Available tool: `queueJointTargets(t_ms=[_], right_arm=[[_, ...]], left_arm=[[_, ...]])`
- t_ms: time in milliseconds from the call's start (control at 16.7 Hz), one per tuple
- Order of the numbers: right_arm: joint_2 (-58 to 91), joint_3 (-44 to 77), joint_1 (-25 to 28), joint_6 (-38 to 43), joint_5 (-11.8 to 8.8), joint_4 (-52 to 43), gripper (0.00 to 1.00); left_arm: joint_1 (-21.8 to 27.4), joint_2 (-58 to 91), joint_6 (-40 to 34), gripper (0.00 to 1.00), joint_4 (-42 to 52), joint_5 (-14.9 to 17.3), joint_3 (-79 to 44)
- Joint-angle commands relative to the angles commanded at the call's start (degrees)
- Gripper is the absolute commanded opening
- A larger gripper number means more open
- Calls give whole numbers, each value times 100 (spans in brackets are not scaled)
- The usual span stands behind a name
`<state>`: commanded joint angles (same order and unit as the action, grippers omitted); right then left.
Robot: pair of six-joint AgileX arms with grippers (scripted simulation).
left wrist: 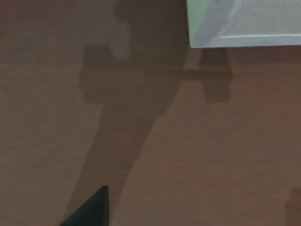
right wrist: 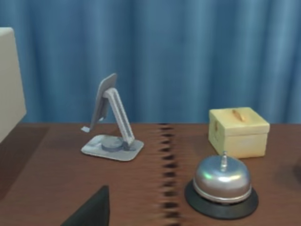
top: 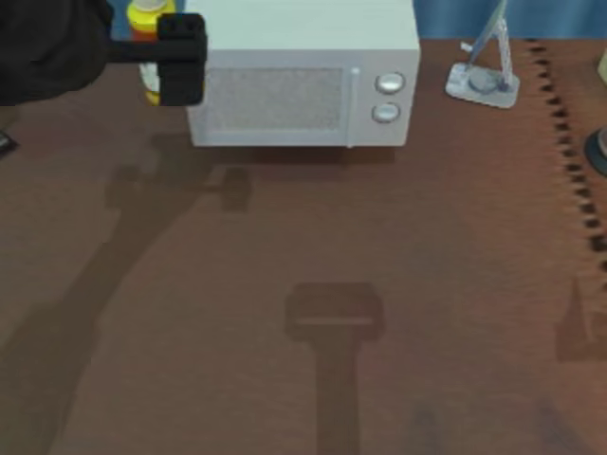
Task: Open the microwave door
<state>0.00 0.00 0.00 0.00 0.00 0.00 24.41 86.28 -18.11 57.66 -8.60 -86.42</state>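
The left gripper [top: 182,59] rides high over the counter [top: 303,284], closest to the overhead camera. Its two black fingers look spread apart with nothing between them, and its shadow on the wood shows the same wide stance. It hangs at the left front corner of the microwave [top: 303,38], partly covering a yellow-and-red bottle [top: 144,19] at the far left.

The microwave door [top: 275,95] lies just to the gripper's right and appears flush and closed. Its slim handle [top: 353,100] is at the door's far right edge, beside the two silver knobs [top: 387,98], so the gripper is at what is likely the hinge end, well apart from the handle.

To do this step well, I judge the gripper should travel right along the front, drop to handle height, straddle the handle with fingers spread, close, then pull in an arc toward the near side and left rather than straight back.

The right gripper [right wrist: 91,209] is parked toward the right, facing a phone stand [right wrist: 110,136] and bell [right wrist: 221,181]; its state I cannot tell.
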Motion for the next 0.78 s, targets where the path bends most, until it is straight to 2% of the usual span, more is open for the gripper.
queueJointTargets(t_ms=[420, 780], right_arm=[[0, 0, 0, 0, 0, 0, 100], [0, 0, 0, 0, 0, 0, 100]], left_arm=[[1038, 3581, -1041, 100, 2012, -572, -4207], [1600, 5378, -1753, 100, 2791, -962, -7003]])
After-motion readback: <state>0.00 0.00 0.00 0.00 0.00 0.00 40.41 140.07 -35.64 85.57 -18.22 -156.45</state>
